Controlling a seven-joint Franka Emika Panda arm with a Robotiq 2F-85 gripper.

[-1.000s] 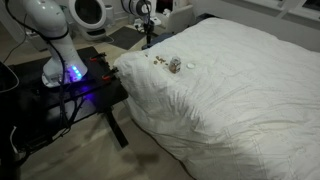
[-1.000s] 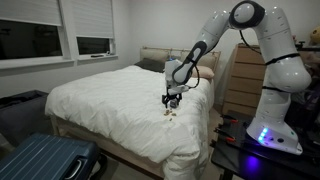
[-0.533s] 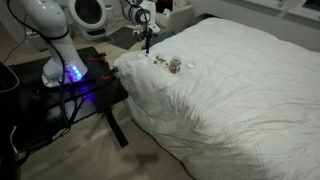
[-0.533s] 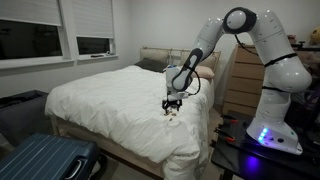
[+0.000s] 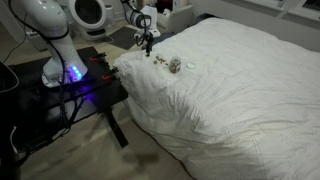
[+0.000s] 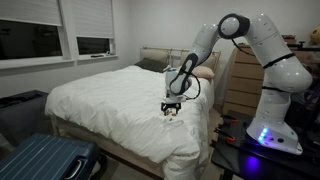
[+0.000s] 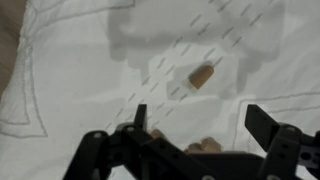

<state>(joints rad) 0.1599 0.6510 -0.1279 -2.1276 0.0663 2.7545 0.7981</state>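
The gripper (image 7: 198, 112) points down at the white bedcover (image 7: 60, 60) with its two fingers spread as wide as they go and nothing held between them. In the wrist view, a few small brown bits (image 7: 205, 147) lie on the cover in the gap between the fingers, close to the gripper's body. A little farther out, just past the fingertips, one short brown piece (image 7: 202, 76) lies alone on the cloth, touching neither finger. Beyond it the gripper's shadow falls across the stitched lines of the cover.

In both exterior views the gripper (image 5: 148, 45) (image 6: 172, 104) hangs low over the cover; whether its fingertips touch the cloth cannot be told. The brown bits (image 5: 158, 61) show as a small cluster just beside it. Slightly farther from the gripper, a small pale round thing (image 5: 175, 65) rests on the cover; what it is cannot be made out.

All of this lies at the corner of the bed (image 5: 240, 90) nearest the arm. Farther from the gripper, off the bed, the arm's base (image 5: 72, 72) glows blue on a black table (image 5: 95, 85). Well apart from the gripper stand a wooden dresser (image 6: 240, 80) and, by the foot of the bed, a blue suitcase (image 6: 45, 160) on the floor.
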